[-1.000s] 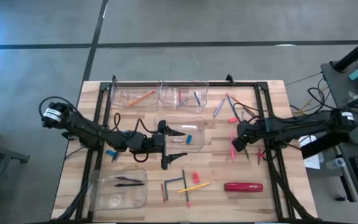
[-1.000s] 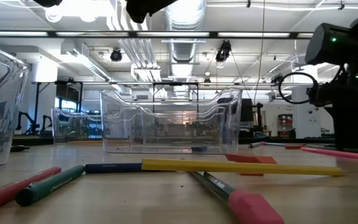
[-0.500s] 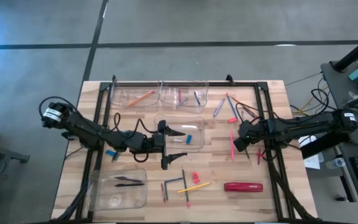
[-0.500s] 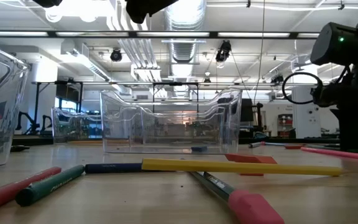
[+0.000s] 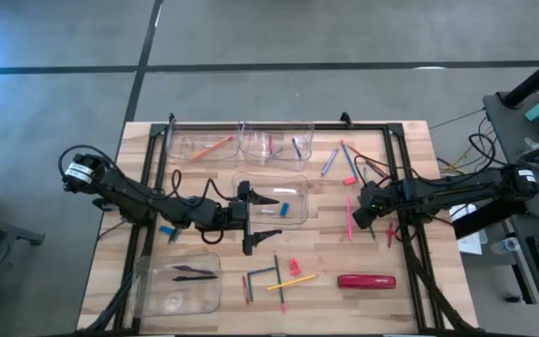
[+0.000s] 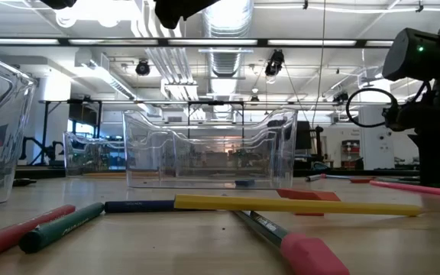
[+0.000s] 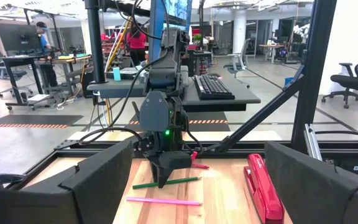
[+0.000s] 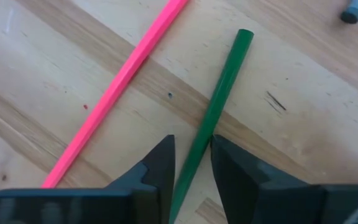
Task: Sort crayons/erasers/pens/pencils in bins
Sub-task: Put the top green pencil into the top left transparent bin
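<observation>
Right claw [image 8: 191, 162] closing on a green pencil [image 8: 219, 99]!
Only the wrist camera shows that; overhead hides it. Left claw [image 5: 268, 224] gaping, empty.

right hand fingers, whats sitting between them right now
In the right wrist view, a green pencil runs between the right hand's two fingers, lying on the wooden table. A pink pencil lies just outside them, apart from the green one.

Bright overhead lamps (glaring), blurred foreground, soft shadows.
</observation>
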